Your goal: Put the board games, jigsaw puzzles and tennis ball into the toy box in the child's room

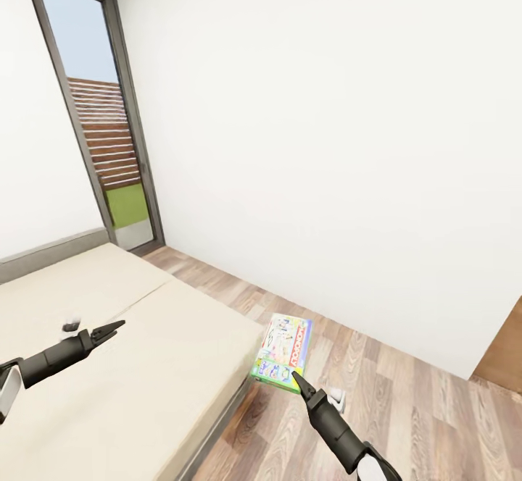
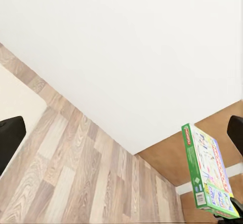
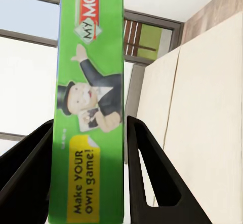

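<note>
The robot's right gripper (image 1: 296, 377) holds a green Monopoly board game (image 1: 283, 352) by its near edge, the box raised above the wooden floor (image 1: 406, 408) just off the right corner of the bed (image 1: 145, 365). In the right wrist view the two black fingers (image 3: 147, 178) press against either side of the box's green spine (image 3: 93, 107), which carries the top-hatted mascot and the words "Make YOUR own game!". The left wrist view catches the same box (image 2: 207, 171) tilted on edge, its printed face turned to one side, mostly against the brown wooden panel. The left gripper (image 1: 109, 332) hovers over the cream mattress at the near left, its jaws open wide with nothing between them, and its wrist camera shows the dark fingers (image 2: 10, 138) standing at opposite edges of the frame. Beyond the bed, at the far left, a tall dark-framed window (image 1: 101, 104) looks onto a slatted fence and grass.
</note>
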`<state>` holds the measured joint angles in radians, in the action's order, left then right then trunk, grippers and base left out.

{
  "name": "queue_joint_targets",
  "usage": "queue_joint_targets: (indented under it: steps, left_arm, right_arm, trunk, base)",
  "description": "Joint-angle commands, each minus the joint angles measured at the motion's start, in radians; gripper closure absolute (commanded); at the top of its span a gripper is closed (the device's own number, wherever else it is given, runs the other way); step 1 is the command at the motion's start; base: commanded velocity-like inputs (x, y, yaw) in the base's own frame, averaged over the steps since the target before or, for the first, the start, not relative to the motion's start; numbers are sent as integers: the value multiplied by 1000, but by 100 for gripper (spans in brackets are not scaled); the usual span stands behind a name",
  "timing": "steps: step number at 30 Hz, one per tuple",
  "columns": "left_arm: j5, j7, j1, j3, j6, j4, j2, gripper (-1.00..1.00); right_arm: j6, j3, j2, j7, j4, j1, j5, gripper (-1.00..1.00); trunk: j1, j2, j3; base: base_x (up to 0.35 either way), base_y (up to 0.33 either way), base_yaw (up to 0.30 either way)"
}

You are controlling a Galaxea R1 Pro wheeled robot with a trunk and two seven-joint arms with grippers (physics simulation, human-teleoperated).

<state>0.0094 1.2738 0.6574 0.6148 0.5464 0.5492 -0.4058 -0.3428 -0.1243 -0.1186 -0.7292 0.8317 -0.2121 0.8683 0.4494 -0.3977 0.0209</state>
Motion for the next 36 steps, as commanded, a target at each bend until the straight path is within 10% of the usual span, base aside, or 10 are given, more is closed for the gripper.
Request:
queue_joint_targets:
  steps: [1,36]
  left_arm:
    - [1,3,1,2,10,0,0,-100]
    - [0,1,1,0,0,0,8,-100]
  right_arm:
    - [-10,-3,-1,-3,0,-1,9,100]
    - [-8,-3,-1,-2,-49,-1,9,100]
  trunk:
    - [1,-2,2]
    - [1,-2,2]
  base:
    - [0,0,-279]
    - [0,0,-279]
